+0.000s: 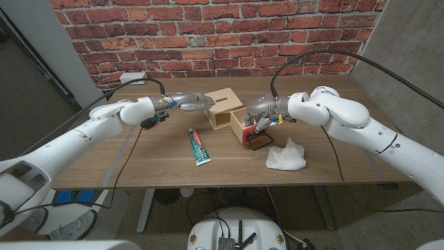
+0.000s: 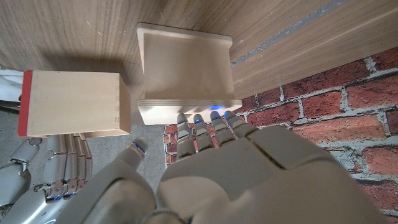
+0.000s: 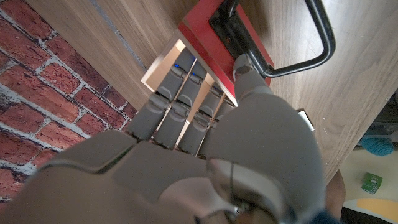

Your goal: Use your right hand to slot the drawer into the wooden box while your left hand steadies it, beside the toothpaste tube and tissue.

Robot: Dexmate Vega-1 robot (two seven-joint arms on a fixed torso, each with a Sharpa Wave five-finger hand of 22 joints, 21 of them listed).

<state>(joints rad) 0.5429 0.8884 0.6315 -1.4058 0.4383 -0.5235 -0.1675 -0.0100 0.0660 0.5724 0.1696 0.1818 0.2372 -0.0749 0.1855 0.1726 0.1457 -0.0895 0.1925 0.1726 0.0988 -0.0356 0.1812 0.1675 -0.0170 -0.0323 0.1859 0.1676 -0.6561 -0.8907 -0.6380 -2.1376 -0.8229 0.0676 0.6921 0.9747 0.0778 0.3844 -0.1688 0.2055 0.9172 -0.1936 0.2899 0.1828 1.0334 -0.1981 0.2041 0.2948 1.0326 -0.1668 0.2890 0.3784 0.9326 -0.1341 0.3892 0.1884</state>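
Red brick wall (image 1: 208, 35) stood behind a wooden table (image 1: 159, 163) where both arms reached in toward the middle.

On the robot's right, the right hand (image 1: 262, 117) gripped the drawer (image 1: 246, 126): in the right wrist view its fingers (image 3: 177, 99) lay down inside the open wooden tray while the thumb pressed against the red front panel (image 3: 217, 37) next to the black handle (image 3: 311, 43). That drawer was held up above the table, its red front turned toward the near edge, just beside the box and still apart from it, not yet slotted in.

Across from it, the left hand (image 1: 189, 102) reached to the wooden box (image 1: 223, 107), and its fingertips (image 2: 205, 121) touched the box's near edge in the left wrist view. Nothing was clasped there; the fingers lay close together and fairly straight against the wood, with the thumb off to one side. From that same wrist view the drawer (image 2: 71, 104) showed just beside the box, a narrow gap between the two.

Nearer the table's front edge, a toothpaste tube (image 1: 199, 146) lay flat, a little left of the drawer. A crumpled white tissue (image 1: 286, 155) rested to the right of the tube, close in front of the drawer. Black cables (image 1: 128, 149) trailed over the table from each arm.
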